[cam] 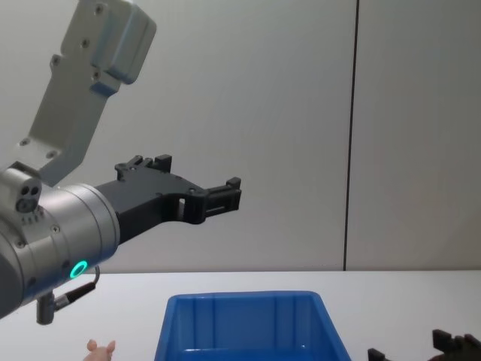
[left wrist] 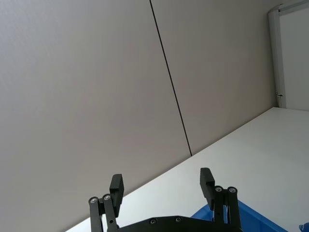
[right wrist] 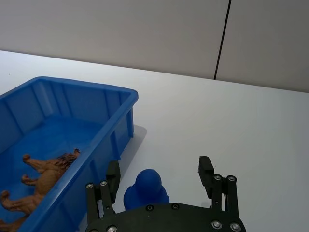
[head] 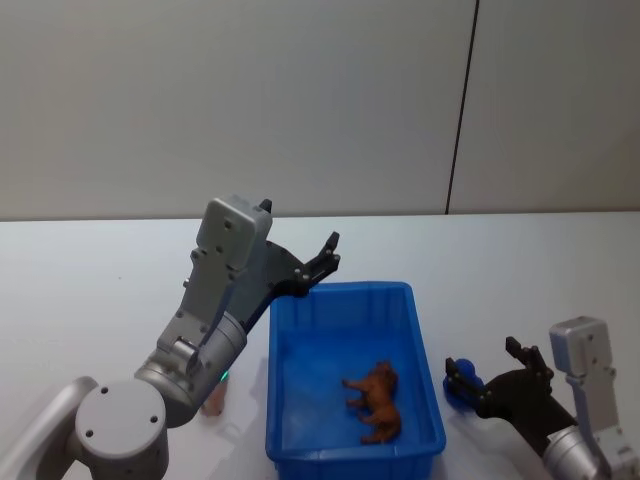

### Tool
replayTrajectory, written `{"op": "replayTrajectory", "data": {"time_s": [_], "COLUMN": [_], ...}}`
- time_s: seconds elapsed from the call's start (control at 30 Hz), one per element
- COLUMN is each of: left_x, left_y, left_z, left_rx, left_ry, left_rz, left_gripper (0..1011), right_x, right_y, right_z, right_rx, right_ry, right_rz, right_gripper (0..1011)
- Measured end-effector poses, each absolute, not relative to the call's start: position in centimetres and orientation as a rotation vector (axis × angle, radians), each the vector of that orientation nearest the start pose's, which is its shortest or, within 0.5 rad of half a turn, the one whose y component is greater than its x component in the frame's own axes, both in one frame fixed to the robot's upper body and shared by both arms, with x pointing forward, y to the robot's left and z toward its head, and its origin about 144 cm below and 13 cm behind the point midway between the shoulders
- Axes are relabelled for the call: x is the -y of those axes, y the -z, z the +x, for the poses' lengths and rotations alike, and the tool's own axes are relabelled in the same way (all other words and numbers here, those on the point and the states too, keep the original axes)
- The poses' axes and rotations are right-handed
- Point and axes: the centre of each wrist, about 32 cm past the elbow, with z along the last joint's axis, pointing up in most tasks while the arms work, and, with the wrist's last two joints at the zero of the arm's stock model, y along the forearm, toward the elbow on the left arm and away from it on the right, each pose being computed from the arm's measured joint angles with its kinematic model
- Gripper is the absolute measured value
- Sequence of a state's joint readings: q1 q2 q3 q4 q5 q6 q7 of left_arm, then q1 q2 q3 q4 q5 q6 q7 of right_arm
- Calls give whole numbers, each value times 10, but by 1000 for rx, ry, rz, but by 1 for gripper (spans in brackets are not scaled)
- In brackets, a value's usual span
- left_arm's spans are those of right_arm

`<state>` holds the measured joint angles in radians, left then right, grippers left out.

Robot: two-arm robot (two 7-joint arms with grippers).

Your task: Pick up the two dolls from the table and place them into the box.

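One brown doll [head: 375, 400] lies on its side inside the box [head: 370, 289], toward its near right. Pink doll [cam: 100, 348] is on the desk [head: 80, 290] just left of the box, partly hidden by the left arm [head: 215, 300]. Left tool [head: 325, 262] hangs above the box's far-left corner, released, nothing between its fingers. Right tool [right wrist: 159, 167] is low, just right of the box, released, fingers either side of a small blue figure [right wrist: 145, 186] on the desk.
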<state>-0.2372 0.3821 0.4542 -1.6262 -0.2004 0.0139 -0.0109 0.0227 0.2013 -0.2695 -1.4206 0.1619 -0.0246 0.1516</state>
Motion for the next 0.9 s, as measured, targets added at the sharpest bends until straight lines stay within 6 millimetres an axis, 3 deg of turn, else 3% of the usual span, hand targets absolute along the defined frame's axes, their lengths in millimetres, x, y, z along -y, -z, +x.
{"op": "replayTrajectory", "data": {"time_s": [0.27,0.9], "left_x": [-198,-198], "left_y": [-1204,-1204], "left_z": [492,492], "left_rx": [268,268], "left_ry": [-1124,-1124], "left_rz": [61,61], "left_gripper": [1001,1001], "right_x": [210,202], "right_y": [-1083,-1071], "right_z": [459,474], "right_rx": [-90,-143], "right_ry": [1159,1125], "right_rz": [-145,-170], "right_gripper": [892,310]}}
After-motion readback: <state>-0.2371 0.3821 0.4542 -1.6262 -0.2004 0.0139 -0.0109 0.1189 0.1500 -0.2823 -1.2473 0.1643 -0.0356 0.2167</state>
